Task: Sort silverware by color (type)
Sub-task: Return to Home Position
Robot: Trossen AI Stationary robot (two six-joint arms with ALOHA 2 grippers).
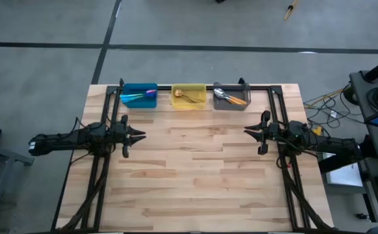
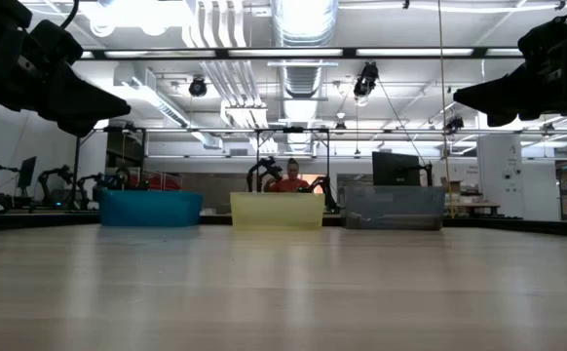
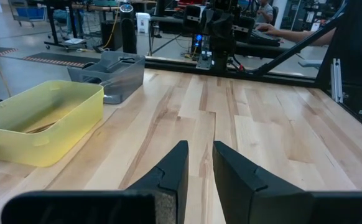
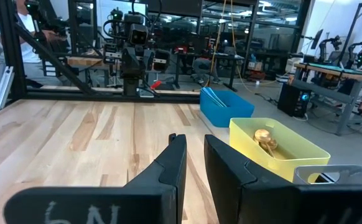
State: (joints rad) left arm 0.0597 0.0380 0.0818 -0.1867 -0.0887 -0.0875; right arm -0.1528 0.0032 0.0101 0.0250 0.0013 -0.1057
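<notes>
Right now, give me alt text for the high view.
Three bins line the back edge of the wooden table: blue bin with teal-handled spoons, yellow bin with gold spoons, gray bin with orange-handled spoons. The left gripper and right gripper hover nearly shut and empty, facing each other.

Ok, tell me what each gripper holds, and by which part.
Nothing. The left gripper and right gripper both hang empty over the table, fingers barely apart; the spoons lie in the bins.

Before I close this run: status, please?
Left gripper, right gripper: empty, slightly open, raised. Spoons in the three bins, by color. Nothing in the way.
</notes>
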